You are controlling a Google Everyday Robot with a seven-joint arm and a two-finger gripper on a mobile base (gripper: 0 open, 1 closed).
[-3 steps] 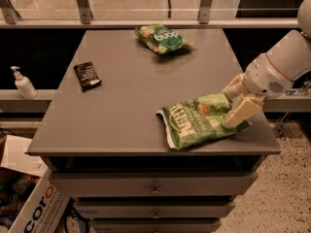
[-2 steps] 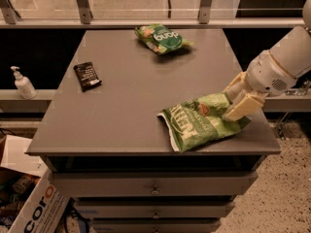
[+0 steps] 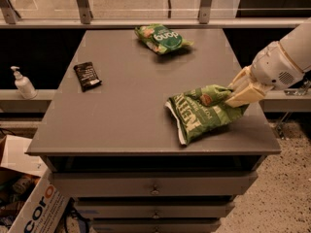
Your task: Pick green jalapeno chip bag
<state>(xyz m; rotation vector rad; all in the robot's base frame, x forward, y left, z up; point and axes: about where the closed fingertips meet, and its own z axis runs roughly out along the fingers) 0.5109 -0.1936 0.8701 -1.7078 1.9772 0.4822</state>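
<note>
One end of the green jalapeno chip bag [image 3: 201, 111] is pinched between the closed fingers of the gripper [image 3: 236, 92], which is seen over the right edge of the counter [image 3: 126, 106]. The bag is found near the front right corner. Its long axis is laid diagonally, with the white edge pointed at the front edge and the held end at the right edge (slightly raised, it seems). A straight lift is judged to be next.
</note>
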